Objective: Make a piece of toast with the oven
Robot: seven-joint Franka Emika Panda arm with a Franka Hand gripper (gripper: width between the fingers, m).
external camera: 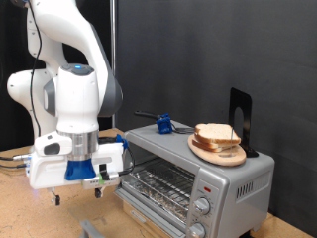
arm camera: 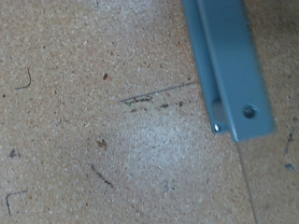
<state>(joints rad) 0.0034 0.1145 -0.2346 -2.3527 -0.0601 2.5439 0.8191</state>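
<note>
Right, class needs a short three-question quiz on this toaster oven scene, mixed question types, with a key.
1. True or false: the pale tan bread slice lies on a round wooden plate atop the boxy silver toaster oven.
2. The oven door is: A open, B shut.
3. Fill in: the gripper hangs above the ____ tabletop.

Key: 1 true; 2 A; 3 wooden.

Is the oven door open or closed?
Open. The oven has its door folded down, showing the wire rack. The claw hangs beside it.
</note>
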